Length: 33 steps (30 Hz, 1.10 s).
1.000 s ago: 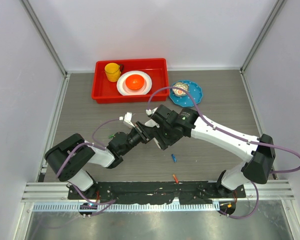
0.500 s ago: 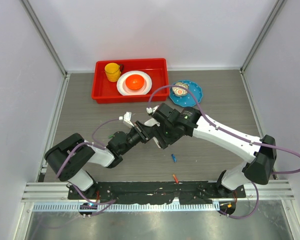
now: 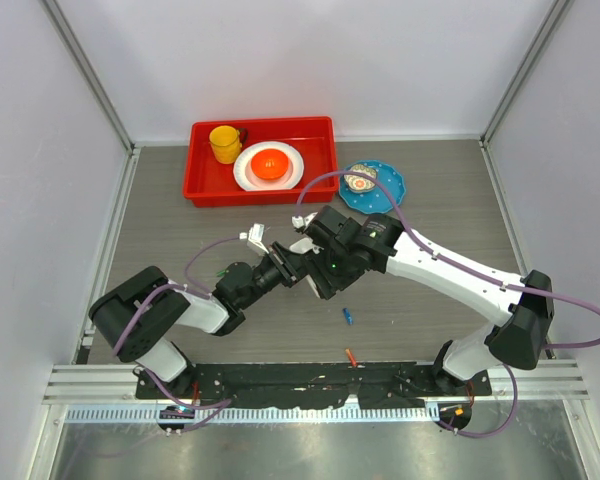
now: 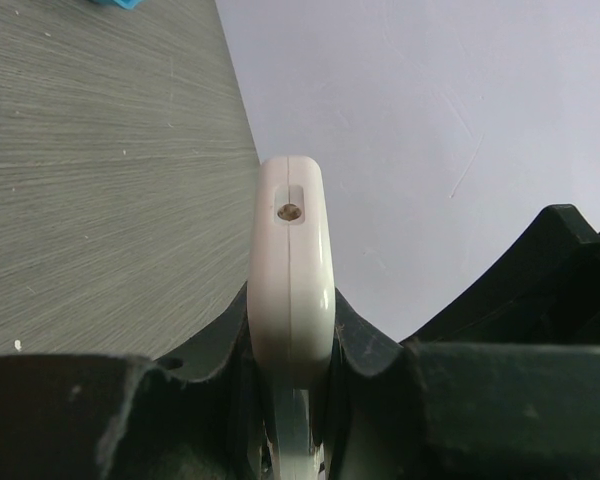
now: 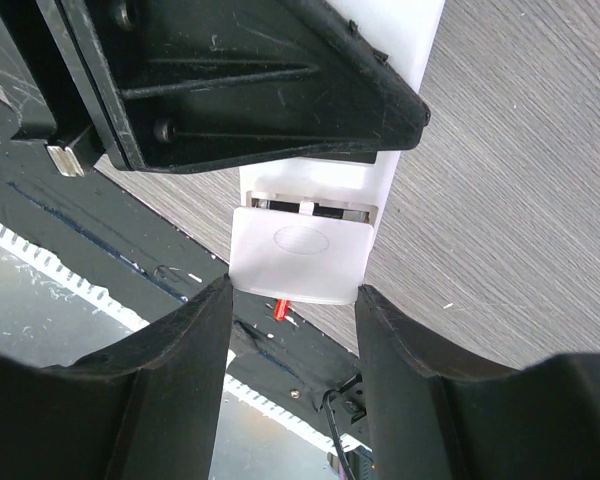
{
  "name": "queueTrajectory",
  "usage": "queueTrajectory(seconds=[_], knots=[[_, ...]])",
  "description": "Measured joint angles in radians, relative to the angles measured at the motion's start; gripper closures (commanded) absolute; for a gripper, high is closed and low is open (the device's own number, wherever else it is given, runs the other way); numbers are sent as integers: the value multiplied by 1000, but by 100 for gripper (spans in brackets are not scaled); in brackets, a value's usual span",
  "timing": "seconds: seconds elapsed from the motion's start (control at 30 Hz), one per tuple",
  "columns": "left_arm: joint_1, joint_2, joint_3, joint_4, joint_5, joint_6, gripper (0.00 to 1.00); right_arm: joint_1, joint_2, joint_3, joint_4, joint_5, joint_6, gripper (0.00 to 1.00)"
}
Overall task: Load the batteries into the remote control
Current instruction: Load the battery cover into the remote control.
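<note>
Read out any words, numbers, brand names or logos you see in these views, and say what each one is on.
No readable text in any view.
On the white cover of the remote control: a faint blank oval, no letters.
On the blue plate: something with a coloured pattern, too small to tell whether it bears text.

We see grey wood-grain tabletop [image 3: 450, 200], white walls [image 3: 310, 60] on 3 sides, alu. posts [image 3: 90, 75] in rear corners, alu. rail [image 3: 90, 385] w/ black plate [image 3: 400, 378] along near edge. Light even, soft.
</note>
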Motion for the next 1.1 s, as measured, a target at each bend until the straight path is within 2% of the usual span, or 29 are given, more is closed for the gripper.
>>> queueTrajectory(seconds=[1.1], knots=[[1,-15,0,1,11,-14,100,-1,2,0,0,0,-11,99]])
